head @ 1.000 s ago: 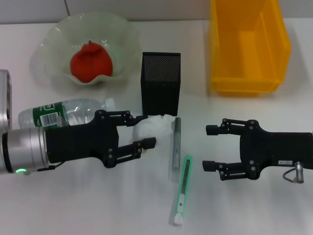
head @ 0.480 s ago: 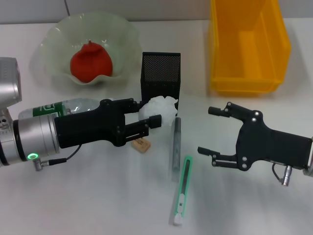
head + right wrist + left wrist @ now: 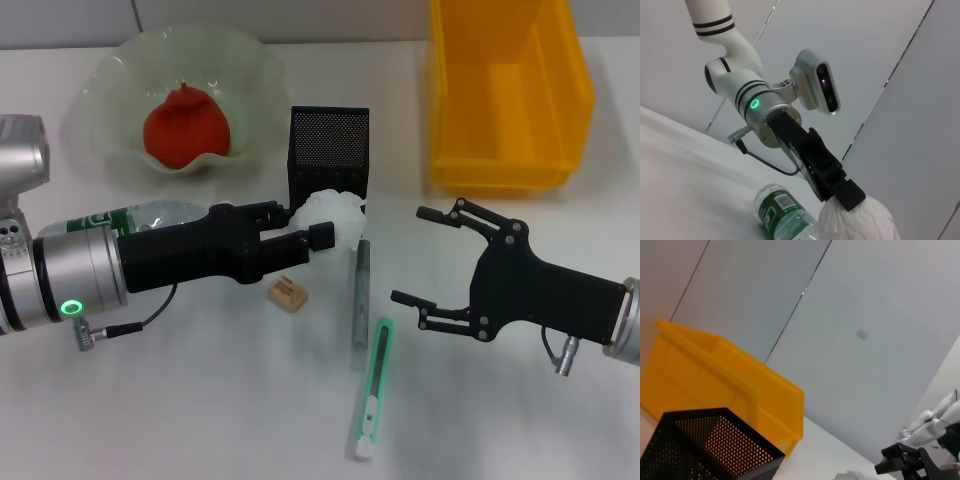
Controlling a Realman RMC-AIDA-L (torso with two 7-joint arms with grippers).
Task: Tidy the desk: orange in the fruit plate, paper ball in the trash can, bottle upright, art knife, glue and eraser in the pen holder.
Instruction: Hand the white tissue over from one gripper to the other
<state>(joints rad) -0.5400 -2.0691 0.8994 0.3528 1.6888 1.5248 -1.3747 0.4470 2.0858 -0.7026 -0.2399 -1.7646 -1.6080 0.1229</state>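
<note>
The left hand point(image 3: 318, 228) pinches the white paper ball point(image 3: 333, 222) just in front of the black pen holder point(image 3: 329, 160), hiding part of the ball. The bottle point(image 3: 130, 226) lies mostly hidden behind that arm. The right hand point(image 3: 418, 257) hangs wide open, holding nothing.

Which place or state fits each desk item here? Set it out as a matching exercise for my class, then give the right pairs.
Things:
1. orange
2. paper ball
3. bottle
4. art knife

Places or states:
A. lying on its side behind the left arm
B. flat on the desk, nearest the camera
C. in the fruit plate
D. held by the left gripper

Pairs: 1-C, 2-D, 3-A, 4-B
</note>
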